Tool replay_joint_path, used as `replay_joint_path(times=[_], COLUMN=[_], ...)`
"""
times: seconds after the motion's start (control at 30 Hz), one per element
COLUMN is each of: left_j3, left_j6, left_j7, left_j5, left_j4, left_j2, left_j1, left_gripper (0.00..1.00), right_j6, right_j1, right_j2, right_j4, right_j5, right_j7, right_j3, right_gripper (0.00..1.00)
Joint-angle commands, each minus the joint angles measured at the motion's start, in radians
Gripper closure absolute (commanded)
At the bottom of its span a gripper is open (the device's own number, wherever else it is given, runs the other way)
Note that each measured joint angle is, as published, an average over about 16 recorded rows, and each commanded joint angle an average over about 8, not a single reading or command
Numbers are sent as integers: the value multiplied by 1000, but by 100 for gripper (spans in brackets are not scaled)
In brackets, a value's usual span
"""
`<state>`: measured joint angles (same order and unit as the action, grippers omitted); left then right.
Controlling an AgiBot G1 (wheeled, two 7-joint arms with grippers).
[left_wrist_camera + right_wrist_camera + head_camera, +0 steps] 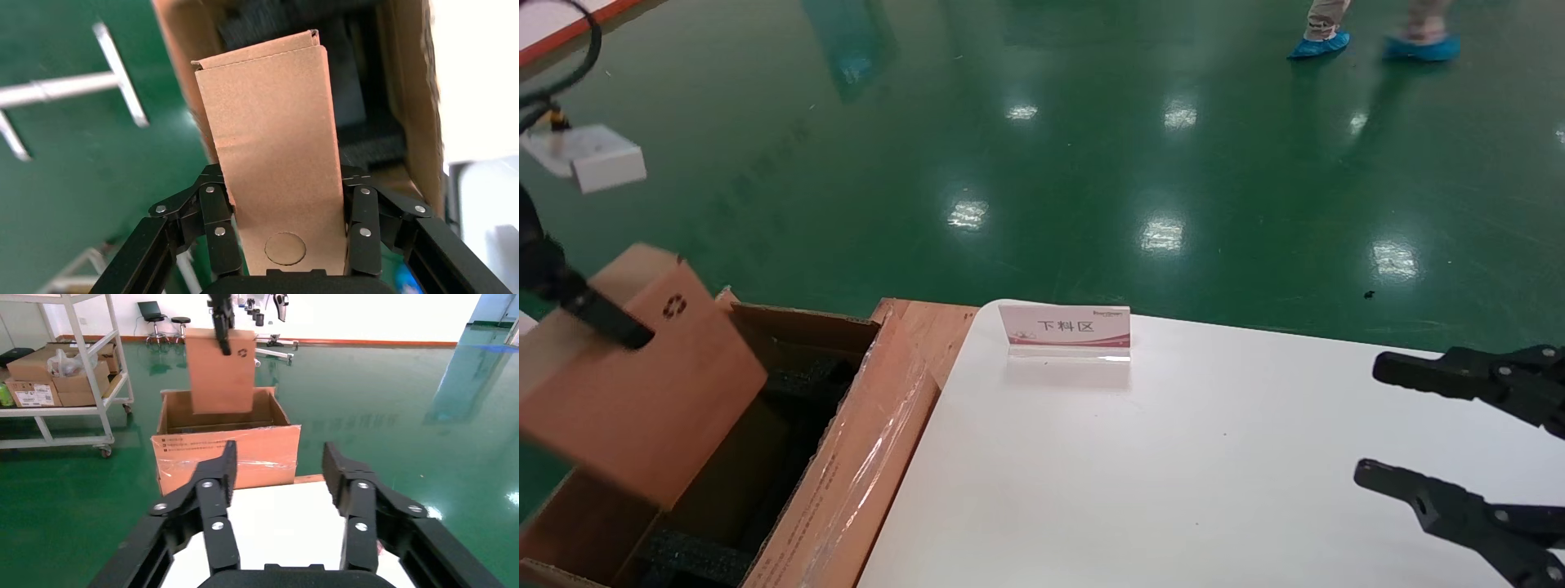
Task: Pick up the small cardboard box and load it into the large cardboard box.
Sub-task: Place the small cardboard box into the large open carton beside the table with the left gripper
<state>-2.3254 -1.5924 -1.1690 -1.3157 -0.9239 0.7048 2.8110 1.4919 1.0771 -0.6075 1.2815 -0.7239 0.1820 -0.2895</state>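
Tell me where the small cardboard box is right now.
In the head view, the small cardboard box is at far left, gripped by the left hand over the open large cardboard box.

Carton (226, 454): open, taped front. Small box (220, 370): above carton, gripped by left gripper (221, 323). Right gripper (278, 478): open, near table (281, 523). Shelf cart (61, 367): beside carton.

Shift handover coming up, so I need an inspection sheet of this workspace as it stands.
Surface: white table, bare apart from the sign.
Job's things: small cardboard box held above the open large cardboard box; black foam inside.
Clutter: sign card at the table's far edge.
Grippers: left gripper clamps the small box; right gripper open over the table.
Cables: black cable, far left.
Surroundings: green floor, person's blue shoe covers, shelving cart.
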Motion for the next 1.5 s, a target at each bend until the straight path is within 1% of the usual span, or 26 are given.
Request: replay_joint_path(times=[0.03,0.17,0.4,0.7,1.0,1.23,1.5], left_j3=[-68,-111,-106,-116,-129,-142,-157], left_j6=[0,25,75,107,162,204,261], left_j7=[13,38,69,54,55,55,38], left_j5=[46,90,130,156,150,126,80], left_j4=[24,62,59,43,48,49,39], left_j2=[6,-1,-45,-83,-100,-88,-74], left_j1=[3,8,-12,-86,-160,-208,-238], left_gripper=[100,100,100,100,100,100,100], right_j6=[0,0,0,-1,-1,-1,-1], right_j1=[0,0,0,0,0,1,1], right_j2=[0,0,0,1,1,1,1], right_j4=[0,0,0,0,0,0,0], right_j5=[0,0,1,1,1,2,2], right_j7=[0,0,0,-1,-1,-1,-1], right_j3=[0,0,-1,-1,-2,-2,-3], right_gripper=[0,0,0,0,0,0,0])
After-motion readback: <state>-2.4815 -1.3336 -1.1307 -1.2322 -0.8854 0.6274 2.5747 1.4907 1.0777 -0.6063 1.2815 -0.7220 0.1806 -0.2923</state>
